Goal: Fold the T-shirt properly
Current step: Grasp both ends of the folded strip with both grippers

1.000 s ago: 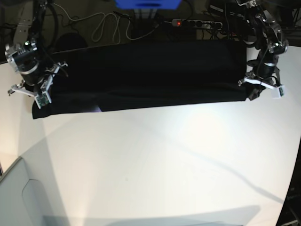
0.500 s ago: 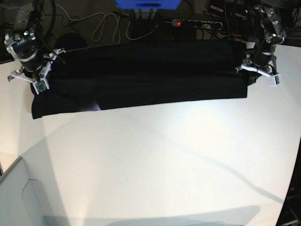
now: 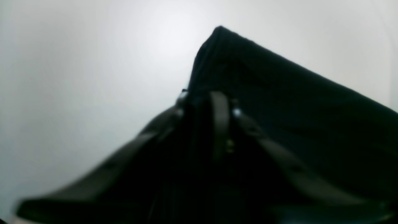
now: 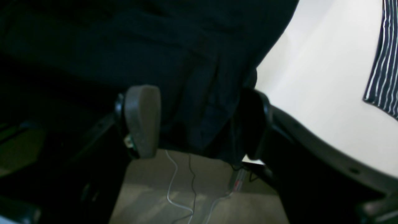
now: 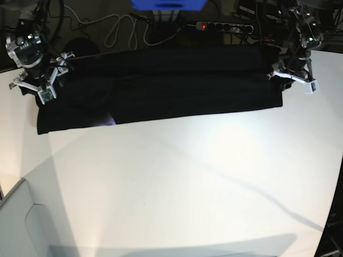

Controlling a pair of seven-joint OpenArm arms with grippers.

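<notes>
The black T-shirt (image 5: 161, 85) lies folded into a long band across the back of the white table (image 5: 187, 187). A small purple patch (image 5: 110, 120) peeks out at its front left edge. My right gripper (image 5: 33, 85) hovers over the shirt's left end. In the right wrist view this gripper (image 4: 199, 124) is open, its fingers (image 4: 143, 121) wide apart with loose black cloth (image 4: 155, 46) between them. My left gripper (image 5: 292, 79) is at the shirt's right end. The left wrist view is blurred: the gripper (image 3: 210, 105) looks slightly open over the cloth's corner (image 3: 279, 93).
A power strip (image 5: 225, 25), a white cable (image 5: 120, 29) and a blue object (image 5: 167, 4) lie behind the table's back edge. A striped cloth (image 4: 384, 62) shows at the right wrist view's edge. Floor with cables (image 4: 186, 186) lies below the table edge.
Both grippers moved toward the table's back edge, carrying the shirt's ends over, then their jaws parted. The shirt's front edge shifted back a little at the right but hardly moved at the left.
</notes>
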